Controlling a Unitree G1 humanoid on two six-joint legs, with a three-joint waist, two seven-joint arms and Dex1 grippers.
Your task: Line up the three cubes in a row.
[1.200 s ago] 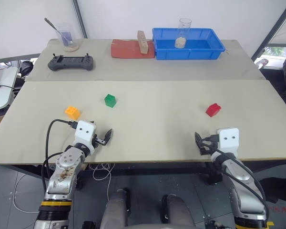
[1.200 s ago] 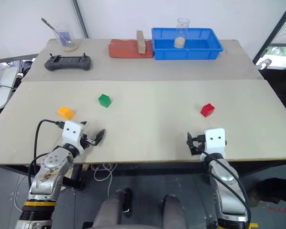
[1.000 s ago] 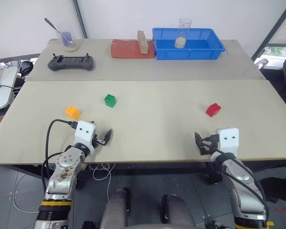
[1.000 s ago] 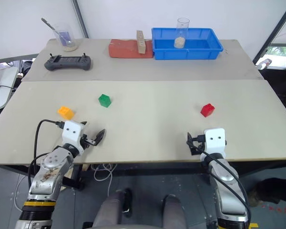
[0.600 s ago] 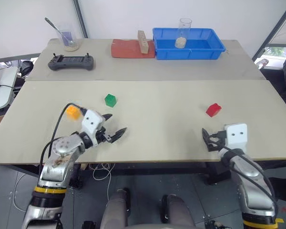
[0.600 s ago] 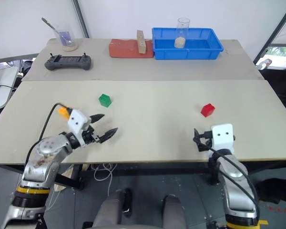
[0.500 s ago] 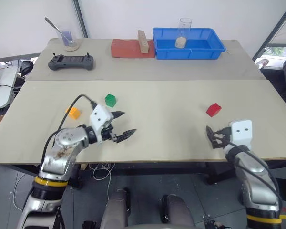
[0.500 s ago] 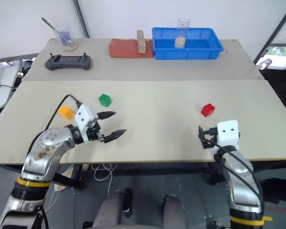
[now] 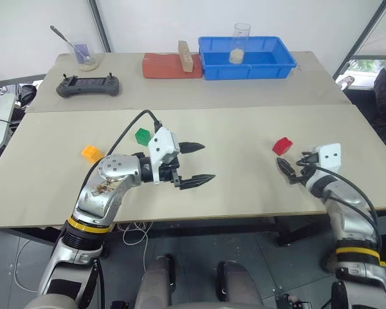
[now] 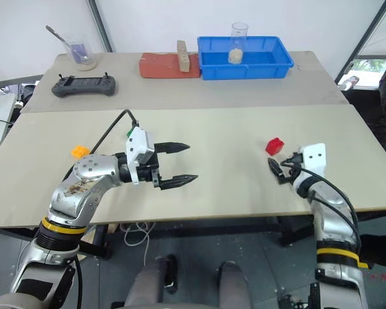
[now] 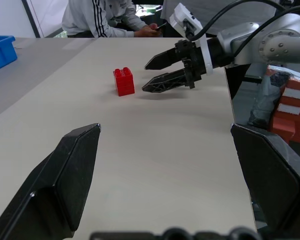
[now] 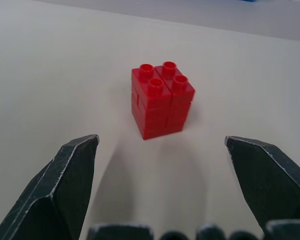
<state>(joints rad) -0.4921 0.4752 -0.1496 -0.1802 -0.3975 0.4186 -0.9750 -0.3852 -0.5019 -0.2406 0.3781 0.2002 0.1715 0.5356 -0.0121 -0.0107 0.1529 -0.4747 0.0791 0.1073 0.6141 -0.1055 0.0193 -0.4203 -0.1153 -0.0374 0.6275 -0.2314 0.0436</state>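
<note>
No readable writing. Right gripper jaws apart, red cube just ahead. Left gripper jaws apart, green cube half-hidden behind it.

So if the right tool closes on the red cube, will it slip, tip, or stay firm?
The red cube looks like rigid stacked plastic bricks, so it should stay stiff. Its flat sides probably give the open right tool a fair hold, though smooth plastic may slip a little. It sits flat and blocky on the table, so it would likely slide, not roll.
</note>
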